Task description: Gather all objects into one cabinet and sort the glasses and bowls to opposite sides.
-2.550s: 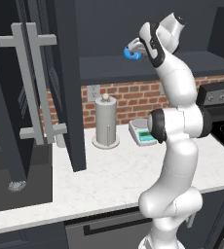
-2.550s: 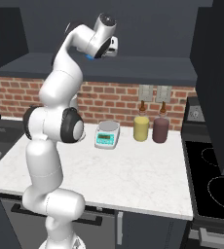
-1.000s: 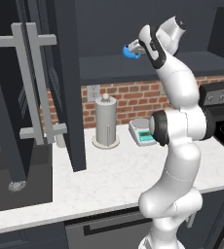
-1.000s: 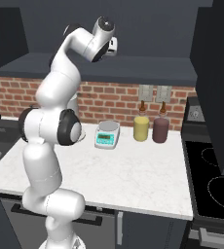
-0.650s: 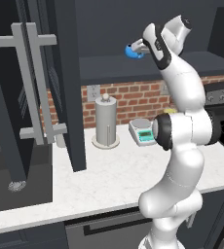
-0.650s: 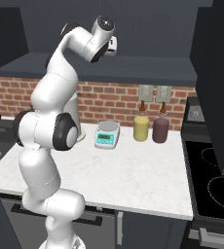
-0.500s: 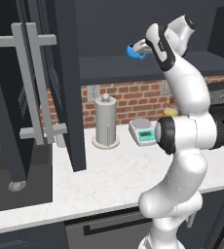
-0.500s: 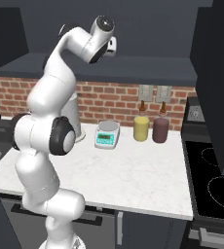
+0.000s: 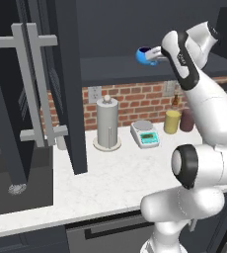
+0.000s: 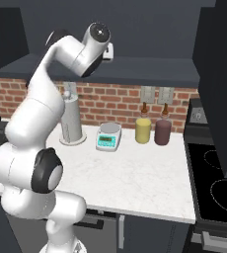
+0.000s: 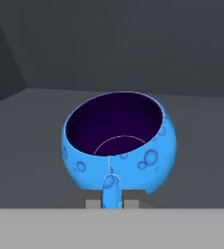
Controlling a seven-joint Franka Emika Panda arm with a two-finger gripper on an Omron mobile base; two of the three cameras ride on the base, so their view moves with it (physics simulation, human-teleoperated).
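A small glossy blue mug [image 11: 119,148] with a dark inside fills the middle of the hand view. My gripper [image 11: 112,199] is shut on its handle. In the left base view the blue mug [image 9: 144,55] hangs at the end of my raised arm, with the gripper [image 9: 155,55] holding it just above the dark shelf floor of the cabinet [image 9: 115,69]. In the right base view my hand [image 10: 105,49] reaches into the same cabinet [image 10: 150,66], and the mug is hidden behind it.
On the white counter [image 9: 110,183] stand a grey paper-towel stand [image 9: 107,123], a small scale [image 9: 146,134], and a yellow bottle [image 10: 143,129] beside a dark red one [image 10: 162,131]. An open dark cabinet door [image 9: 68,84] hangs at the left. A stove [image 10: 216,185] lies at the right.
My arm has drawn back toward its base, carrying the blue mug with it. The grip has not changed.
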